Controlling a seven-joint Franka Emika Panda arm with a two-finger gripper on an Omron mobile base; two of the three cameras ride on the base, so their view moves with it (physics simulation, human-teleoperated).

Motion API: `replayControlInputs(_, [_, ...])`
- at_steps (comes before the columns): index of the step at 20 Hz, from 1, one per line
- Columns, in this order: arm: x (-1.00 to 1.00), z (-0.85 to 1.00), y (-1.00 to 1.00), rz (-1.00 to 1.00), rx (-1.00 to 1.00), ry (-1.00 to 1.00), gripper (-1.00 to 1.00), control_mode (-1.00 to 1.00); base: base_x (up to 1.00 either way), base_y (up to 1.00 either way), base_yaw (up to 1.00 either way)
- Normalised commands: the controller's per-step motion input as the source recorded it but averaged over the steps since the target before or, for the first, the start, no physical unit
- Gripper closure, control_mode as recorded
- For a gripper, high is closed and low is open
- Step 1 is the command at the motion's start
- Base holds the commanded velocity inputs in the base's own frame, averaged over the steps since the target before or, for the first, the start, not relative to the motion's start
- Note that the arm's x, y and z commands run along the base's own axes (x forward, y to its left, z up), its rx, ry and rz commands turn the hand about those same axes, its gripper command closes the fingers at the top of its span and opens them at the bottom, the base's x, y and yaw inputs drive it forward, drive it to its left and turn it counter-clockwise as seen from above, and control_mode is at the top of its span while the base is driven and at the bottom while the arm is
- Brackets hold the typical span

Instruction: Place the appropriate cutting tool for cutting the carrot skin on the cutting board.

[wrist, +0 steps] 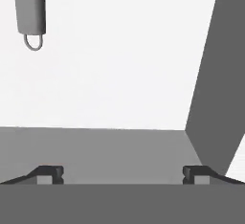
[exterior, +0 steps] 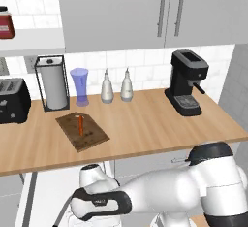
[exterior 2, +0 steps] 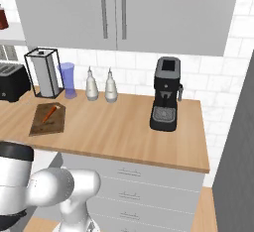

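The small orange carrot [exterior: 81,124] lies on the dark brown cutting board [exterior: 83,135], which rests on the wooden counter left of centre. From the right base view the carrot [exterior 2: 48,113] and board [exterior 2: 46,122] sit at the far left. In the hand view the grey metallic peeler [wrist: 31,12] lies at the upper left on a white surface, its loop end toward me. My gripper [wrist: 122,173] is open, its fingertips [wrist: 48,172] wide apart, nothing between them, well short of the peeler. My arm reaches down below the counter's front edge.
On the counter stand a black toaster [exterior: 12,100], a paper towel holder [exterior: 52,82], a blue cup [exterior: 80,86], two bottles [exterior: 116,86] and a coffee machine [exterior: 186,83]. An open white drawer [exterior: 26,197] sits below the counter. A grey wall [wrist: 220,65] bounds the hand view's right side.
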Motion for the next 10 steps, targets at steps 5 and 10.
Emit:
replayControlInputs(5, [0.64,0.00,0.01,-0.04,-0.12,-0.22,-1.00,-1.00,0.00,0.00,0.00])
replayControlInputs(10, [0.57,0.00,0.23,0.00,-0.02,-0.08,-1.00,-1.00,0.00,0.00,0.00])
